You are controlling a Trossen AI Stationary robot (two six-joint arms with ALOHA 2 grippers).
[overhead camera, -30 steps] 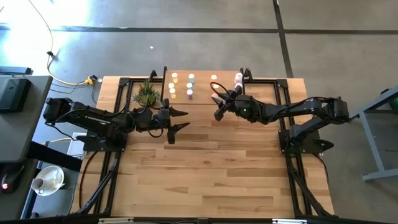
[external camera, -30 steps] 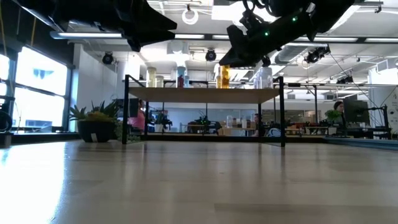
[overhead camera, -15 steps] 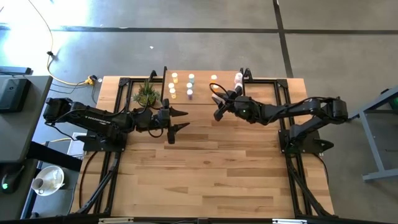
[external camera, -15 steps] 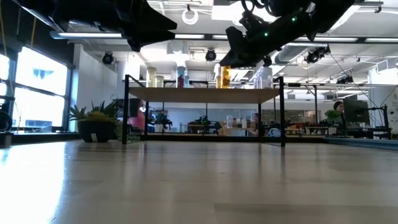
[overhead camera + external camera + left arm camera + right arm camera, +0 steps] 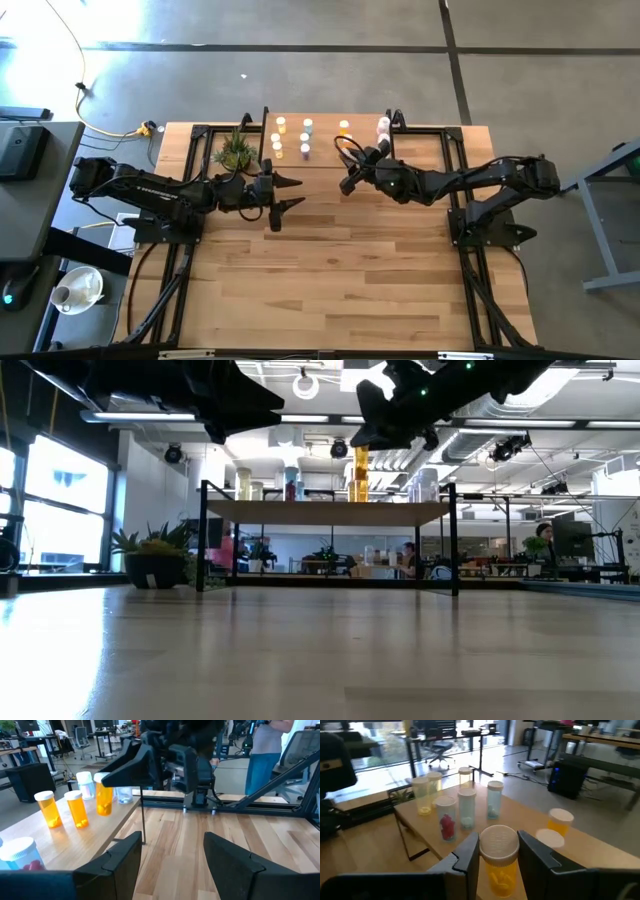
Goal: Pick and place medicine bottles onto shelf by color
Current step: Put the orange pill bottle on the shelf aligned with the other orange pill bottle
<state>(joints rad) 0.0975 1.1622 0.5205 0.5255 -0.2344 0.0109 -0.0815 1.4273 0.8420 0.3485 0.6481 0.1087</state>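
Observation:
The shelf (image 5: 330, 145), a light-wood board on black legs, stands at the table's far middle and carries several medicine bottles: yellowish (image 5: 422, 795), pale blue (image 5: 467, 807), pink-filled (image 5: 446, 822) and orange (image 5: 560, 822). My right gripper (image 5: 346, 184) hangs just in front of the shelf's near edge, shut on an orange bottle with a white cap (image 5: 498, 855). The low view shows that bottle (image 5: 360, 472) under the dark gripper. My left gripper (image 5: 300, 192) waits open to the left of it, above the table, with nothing between its fingers (image 5: 120, 865). My right gripper pinches the orange bottle between its two fingers (image 5: 470, 852), one on each side at the white cap (image 5: 497, 842) and the top of the body. The fingers reach in about level from the table's right. The bottle stays upright, lifted clear, its body hanging below the fingers.
A small green potted plant (image 5: 235, 152) stands left of the shelf. Black frame rails (image 5: 450, 170) run along both table sides. The table's near half is bare wood (image 5: 330, 290). A person (image 5: 267, 750) stands in the room beyond.
My right gripper has risen a little and swung slightly toward the table's left, carrying the orange bottle, still upright, with it.

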